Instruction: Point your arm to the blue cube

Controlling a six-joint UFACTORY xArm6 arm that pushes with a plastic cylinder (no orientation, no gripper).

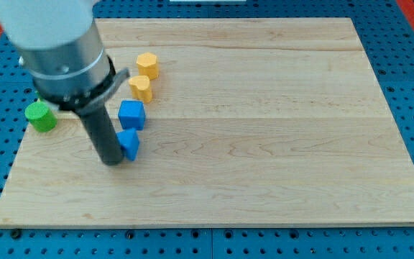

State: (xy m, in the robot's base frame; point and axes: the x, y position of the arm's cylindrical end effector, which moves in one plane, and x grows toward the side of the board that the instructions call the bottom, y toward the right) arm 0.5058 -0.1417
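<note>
Tip (112, 161) resting on desk (264, 144), touching small blue block (129, 144) at its right. Blue cube (131, 114) just beyond, toward view's top. No gripper fitted, only a rod. Cube probably light, rigid, easily slid: contact a flat side face squarely.

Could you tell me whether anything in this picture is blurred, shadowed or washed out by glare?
In the camera view the arm's grey housing is large and soft at the view's top left; the board is evenly lit, without glare; blocks cast only faint shadows; my tip sits sharp against the lower blue block, below the blue cube.
</note>
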